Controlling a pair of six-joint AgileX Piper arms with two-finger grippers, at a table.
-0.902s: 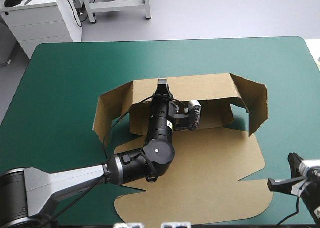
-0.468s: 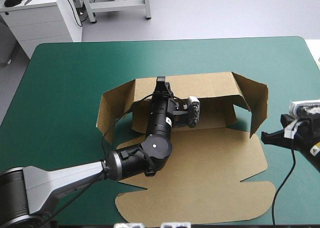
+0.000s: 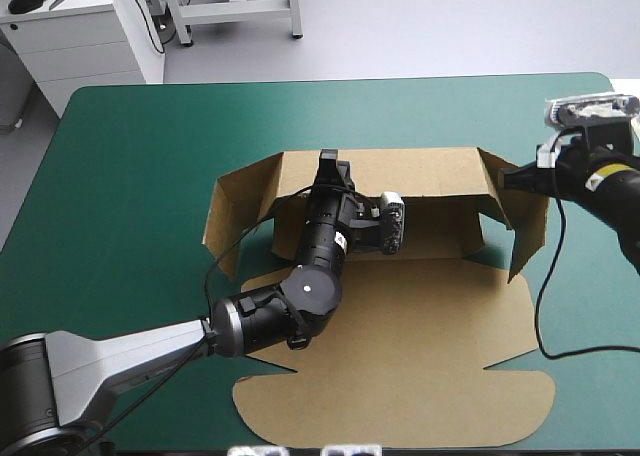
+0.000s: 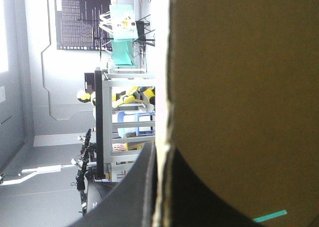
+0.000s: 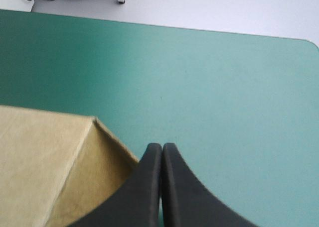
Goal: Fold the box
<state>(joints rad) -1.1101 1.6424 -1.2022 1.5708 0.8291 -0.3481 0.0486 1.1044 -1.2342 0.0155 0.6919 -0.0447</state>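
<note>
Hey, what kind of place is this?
Likely a robotics lab bench: a teal-green table, a half-folded brown box on it, the left gripper shut on its back wall, the right gripper by its right wall.

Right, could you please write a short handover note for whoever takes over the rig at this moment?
Left gripper: jaws shut on the box, at the top edge of its back wall.
Right gripper: jaws shut, holding nothing, above the right flap; contact unclear.
Box mid-table.
Done: back wall and both side flaps raised.
Left: the rest lies flat; walls not yet tucked.
</note>
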